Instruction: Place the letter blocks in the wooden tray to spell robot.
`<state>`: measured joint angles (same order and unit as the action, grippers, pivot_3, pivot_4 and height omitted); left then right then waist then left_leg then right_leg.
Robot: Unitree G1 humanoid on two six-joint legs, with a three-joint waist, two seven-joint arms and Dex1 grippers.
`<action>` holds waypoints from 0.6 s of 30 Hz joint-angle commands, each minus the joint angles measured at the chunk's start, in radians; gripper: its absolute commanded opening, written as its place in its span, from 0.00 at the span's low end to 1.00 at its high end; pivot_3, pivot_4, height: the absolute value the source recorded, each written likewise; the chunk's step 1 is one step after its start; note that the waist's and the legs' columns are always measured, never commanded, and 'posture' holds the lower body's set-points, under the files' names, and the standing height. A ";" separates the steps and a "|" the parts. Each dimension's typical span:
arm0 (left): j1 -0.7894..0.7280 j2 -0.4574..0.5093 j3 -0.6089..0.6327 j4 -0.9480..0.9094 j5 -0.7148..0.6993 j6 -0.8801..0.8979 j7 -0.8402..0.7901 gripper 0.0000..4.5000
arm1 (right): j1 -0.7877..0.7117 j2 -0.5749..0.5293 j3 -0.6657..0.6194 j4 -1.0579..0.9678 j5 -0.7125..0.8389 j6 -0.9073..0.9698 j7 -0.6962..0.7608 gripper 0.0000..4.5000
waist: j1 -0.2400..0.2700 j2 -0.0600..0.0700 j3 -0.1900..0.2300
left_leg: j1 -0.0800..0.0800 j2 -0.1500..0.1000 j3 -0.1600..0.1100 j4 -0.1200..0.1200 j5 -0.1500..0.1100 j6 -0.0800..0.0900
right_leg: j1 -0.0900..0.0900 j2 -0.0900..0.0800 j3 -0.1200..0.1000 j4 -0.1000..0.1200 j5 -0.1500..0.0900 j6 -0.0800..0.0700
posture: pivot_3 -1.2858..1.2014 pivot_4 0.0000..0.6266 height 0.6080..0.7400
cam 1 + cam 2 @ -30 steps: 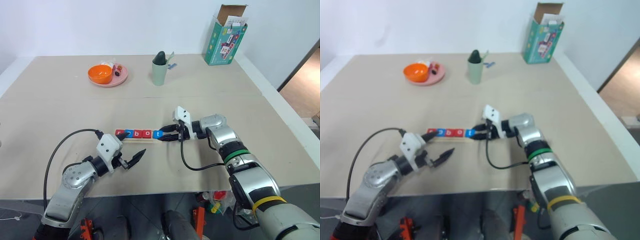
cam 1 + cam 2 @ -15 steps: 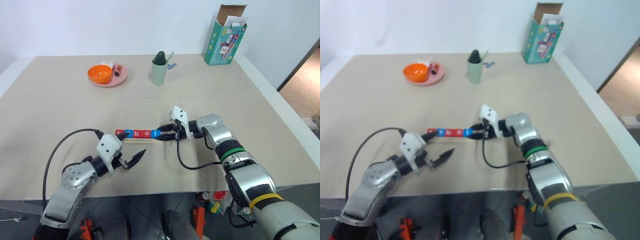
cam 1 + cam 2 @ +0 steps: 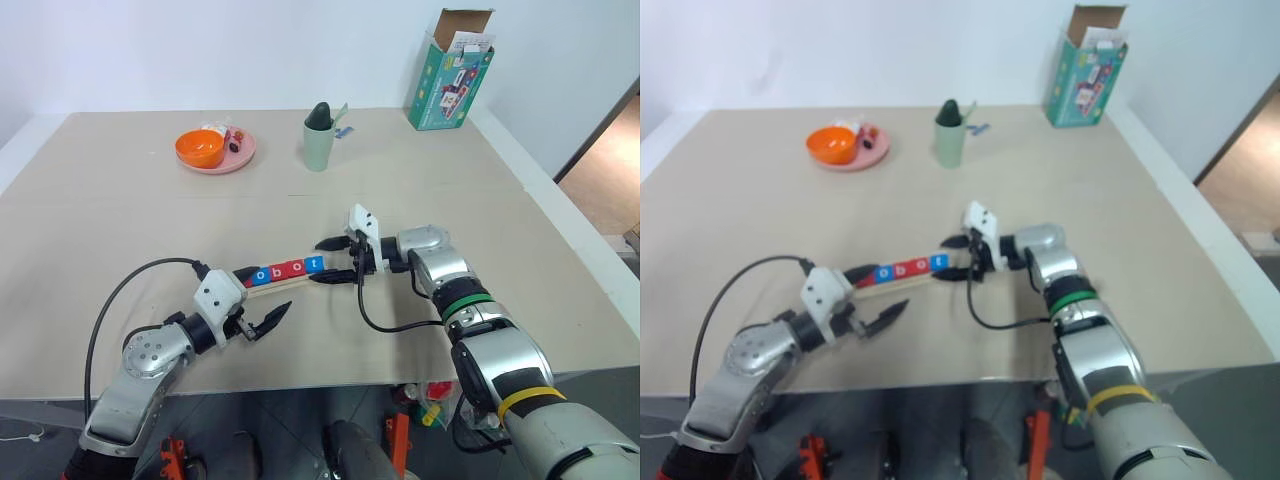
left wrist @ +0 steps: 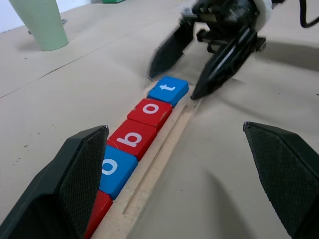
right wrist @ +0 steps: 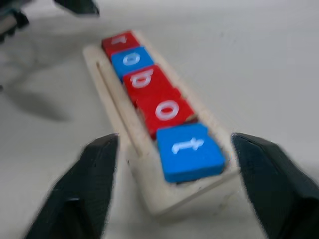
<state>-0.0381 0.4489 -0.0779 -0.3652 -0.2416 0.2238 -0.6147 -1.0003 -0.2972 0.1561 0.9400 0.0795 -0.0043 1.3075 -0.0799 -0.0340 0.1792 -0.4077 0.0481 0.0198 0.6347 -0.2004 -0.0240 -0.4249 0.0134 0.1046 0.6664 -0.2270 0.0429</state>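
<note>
Five letter blocks lie in a row on the wooden tray (image 3: 290, 284), reading r (image 5: 119, 41), o (image 5: 130, 59), b (image 5: 144, 82), o (image 5: 167, 109), t (image 5: 189, 152). The tray sits slantwise on the table, its t end farther from me. My right gripper (image 3: 333, 262) is open at that end, one finger on each side of the blue t block (image 3: 314, 264), not gripping it. Near the tray's r end my left gripper (image 3: 265, 321) is open and empty, just in front of the strip. The left wrist view looks along the row (image 4: 132, 138) toward the right gripper (image 4: 173, 84).
At the back left stands a pink plate (image 3: 240, 158) with an orange bowl (image 3: 200, 148). A green cup (image 3: 319, 140) stands at the back middle and a green carton (image 3: 452, 72) at the back right. A black cable (image 3: 130, 290) loops by my left arm.
My right gripper has opened and let go of the t block. The tray with its row has swung so its t end lies farther back.
</note>
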 commanded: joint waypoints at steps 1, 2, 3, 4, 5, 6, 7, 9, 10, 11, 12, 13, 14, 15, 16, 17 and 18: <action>-0.012 0.010 0.008 -0.013 0.003 -0.024 -0.012 1.00 | 0.004 -0.017 -0.036 -0.117 0.045 0.046 0.009 1.00 | 0.000 0.000 0.000 | 0.000 0.000 0.000 0.000 0.000 0.000 | 0.000 0.000 0.000 0.000 0.000 0.000 | 0.52 0.24 1.00; -0.013 0.010 0.008 -0.012 0.004 -0.025 -0.014 1.00 | 0.017 -0.020 -0.034 -0.138 0.046 0.054 0.008 1.00 | 0.000 0.000 0.000 | 0.000 0.000 0.000 0.000 0.000 0.000 | 0.000 0.000 0.000 0.000 0.000 0.000 | 0.52 0.24 1.00; -0.013 0.010 0.008 -0.012 0.004 -0.026 -0.015 1.00 | 0.028 -0.023 -0.032 -0.157 0.046 0.060 0.004 1.00 | 0.000 0.000 0.000 | 0.000 0.000 0.000 0.000 0.000 0.000 | 0.000 0.000 0.000 0.000 0.000 0.000 | 0.52 0.24 1.00; -0.012 0.010 0.007 -0.011 0.005 -0.027 -0.017 1.00 | 0.040 -0.026 -0.033 -0.174 0.047 0.067 -0.005 1.00 | 0.000 0.000 0.000 | 0.000 0.000 0.000 0.000 0.000 0.000 | 0.000 0.000 0.000 0.000 0.000 0.000 | 0.52 0.24 1.00; -0.012 0.010 0.007 -0.011 0.006 -0.027 -0.019 1.00 | 0.050 -0.029 -0.035 -0.189 0.048 0.073 -0.015 1.00 | 0.001 0.000 0.000 | 0.000 0.000 0.000 0.000 0.000 0.000 | 0.000 0.000 0.000 0.000 0.000 0.000 | 0.52 0.24 1.00; -0.010 0.010 0.007 -0.011 0.006 -0.028 -0.020 1.00 | 0.060 -0.032 -0.037 -0.206 0.048 0.086 -0.030 1.00 | 0.001 0.000 0.000 | 0.000 0.000 0.000 0.000 0.000 0.000 | 0.000 0.000 0.000 0.000 0.000 0.000 | 0.52 0.24 1.00; -0.009 0.009 0.007 -0.011 0.007 -0.029 -0.021 1.00 | 0.069 -0.035 -0.037 -0.222 0.046 0.099 -0.041 1.00 | 0.001 0.000 0.000 | 0.000 0.000 0.000 0.000 0.000 0.000 | 0.000 0.000 0.000 0.000 0.000 0.000 | 0.52 0.24 1.00; -0.002 0.007 0.009 -0.014 0.004 -0.030 -0.024 1.00 | 0.097 -0.040 -0.033 -0.266 0.049 0.118 -0.051 1.00 | 0.001 0.000 0.000 | 0.000 0.000 0.000 0.000 0.000 0.000 | 0.000 0.000 0.000 0.000 0.000 0.000 | 0.52 0.24 1.00; 0.001 0.006 0.009 -0.016 0.002 -0.030 -0.026 1.00 | 0.114 -0.041 -0.031 -0.293 0.051 0.132 -0.059 1.00 | 0.001 0.000 0.000 | 0.000 0.000 0.000 0.000 0.000 0.000 | 0.000 0.000 0.000 0.000 0.000 0.000 | 0.52 0.24 1.00; 0.006 0.006 0.009 -0.019 0.002 -0.030 -0.028 1.00 | 0.136 -0.040 -0.029 -0.324 0.054 0.141 -0.070 1.00 | 0.001 0.000 0.000 | 0.000 0.000 0.000 0.000 0.000 0.000 | 0.000 0.000 0.000 0.000 0.000 0.000 | 0.52 0.24 1.00; 0.008 0.006 0.008 -0.020 0.002 -0.031 -0.029 1.00 | 0.158 -0.039 -0.030 -0.356 0.060 0.151 -0.081 1.00 | 0.001 0.000 0.000 | 0.000 0.000 0.000 0.000 0.000 0.000 | 0.000 0.000 0.000 0.000 0.000 0.000 | 0.52 0.24 1.00; 0.010 0.006 0.008 -0.022 0.002 -0.031 -0.030 1.00 | 0.177 -0.038 -0.031 -0.385 0.067 0.164 -0.089 1.00 | 0.001 0.000 0.000 | 0.000 0.000 0.000 0.000 0.000 0.000 | 0.000 0.000 0.000 0.000 0.000 0.000 | 0.52 0.24 1.00; 0.011 0.007 0.008 -0.023 0.002 -0.032 -0.031 1.00 | 0.197 -0.038 -0.033 -0.420 0.073 0.169 -0.099 0.91 | 0.001 0.000 0.000 | 0.000 0.000 -0.001 0.000 0.000 0.000 | 0.000 0.000 0.000 0.000 0.000 0.000 | 0.52 0.24 1.00; 0.011 0.007 0.008 -0.023 0.001 -0.032 -0.032 1.00 | 0.213 -0.038 -0.040 -0.453 0.084 0.182 -0.111 0.87 | 0.001 0.000 0.000 | 0.000 0.000 -0.001 0.000 0.000 0.000 | 0.000 0.000 -0.001 0.000 0.000 0.000 | 0.52 0.24 1.00; 0.011 0.008 0.009 -0.023 0.000 -0.033 -0.034 1.00 | 0.229 -0.040 -0.044 -0.488 0.095 0.201 -0.120 0.79 | 0.001 0.000 0.000 | 0.000 0.000 -0.001 -0.001 0.000 0.000 | 0.000 0.000 -0.001 0.000 0.000 0.000 | 0.52 0.24 1.00; 0.010 0.009 0.011 -0.023 -0.001 -0.033 -0.037 1.00 | 0.243 -0.043 -0.047 -0.523 0.103 0.203 -0.128 0.72 | 0.001 0.000 0.000 | 0.000 0.000 -0.001 -0.001 0.000 0.000 | 0.000 0.000 -0.001 0.000 0.000 0.000 | 0.52 0.24 1.00; 0.009 0.011 0.012 -0.023 -0.003 -0.033 -0.039 1.00 | 0.253 -0.045 -0.052 -0.549 0.114 0.213 -0.135 0.65 | 0.001 0.000 0.000 | 0.000 0.000 -0.001 -0.001 0.000 0.000 | 0.000 0.000 0.000 0.000 0.000 0.000 | 0.52 0.24 1.00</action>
<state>-0.0278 0.4524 -0.0779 -0.3624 -0.2361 0.2129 -0.6450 -0.7405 -0.3353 0.1424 0.4733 0.1568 0.2004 1.1864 -0.0791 -0.0341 0.1792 -0.4079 0.0481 0.0194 0.6342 -0.2005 -0.0240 -0.4252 0.0134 0.1045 0.6664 -0.2275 0.0428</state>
